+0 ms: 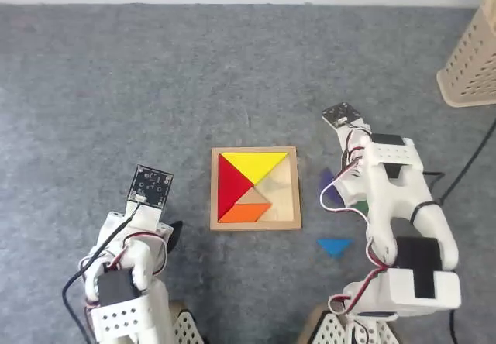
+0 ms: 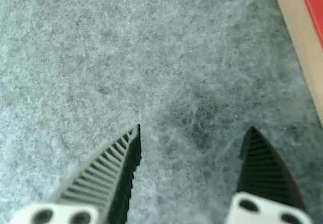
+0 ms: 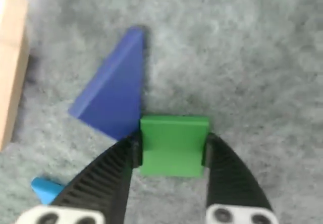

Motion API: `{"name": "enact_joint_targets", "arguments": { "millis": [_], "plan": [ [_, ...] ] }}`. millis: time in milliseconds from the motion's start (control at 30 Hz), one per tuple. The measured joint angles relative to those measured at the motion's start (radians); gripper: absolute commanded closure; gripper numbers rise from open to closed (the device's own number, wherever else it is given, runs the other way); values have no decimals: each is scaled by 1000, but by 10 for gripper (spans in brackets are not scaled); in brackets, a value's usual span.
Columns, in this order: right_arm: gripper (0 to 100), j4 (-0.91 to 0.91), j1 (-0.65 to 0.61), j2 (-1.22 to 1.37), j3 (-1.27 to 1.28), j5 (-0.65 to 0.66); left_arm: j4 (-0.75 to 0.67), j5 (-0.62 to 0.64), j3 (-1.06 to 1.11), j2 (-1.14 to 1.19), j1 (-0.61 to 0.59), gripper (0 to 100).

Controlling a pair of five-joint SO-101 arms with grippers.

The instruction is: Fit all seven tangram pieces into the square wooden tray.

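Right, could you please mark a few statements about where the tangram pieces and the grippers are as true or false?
1. The green square sits between the fingers of the right gripper. True.
2. The light blue triangle is already in the tray. False: it lies on the carpet, outside the tray.
3. The left gripper holds a red piece. False: it is open and empty over the carpet, and the red triangle lies in the tray.
4. The yellow triangle lies in the tray. True.
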Motion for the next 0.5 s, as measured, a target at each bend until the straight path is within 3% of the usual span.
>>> {"name": "enact_joint_targets", "arguments": {
  "millis": [167,333,500],
  "plan": [
    [919,5,21,8,-21,-61,0,0,0,0,0,701],
    [914,5,149,-21,-35,-98,0,0,0,0,0,701],
    [895,6,146,-43,-8,-103,0,0,0,0,0,701]
  ]
}}
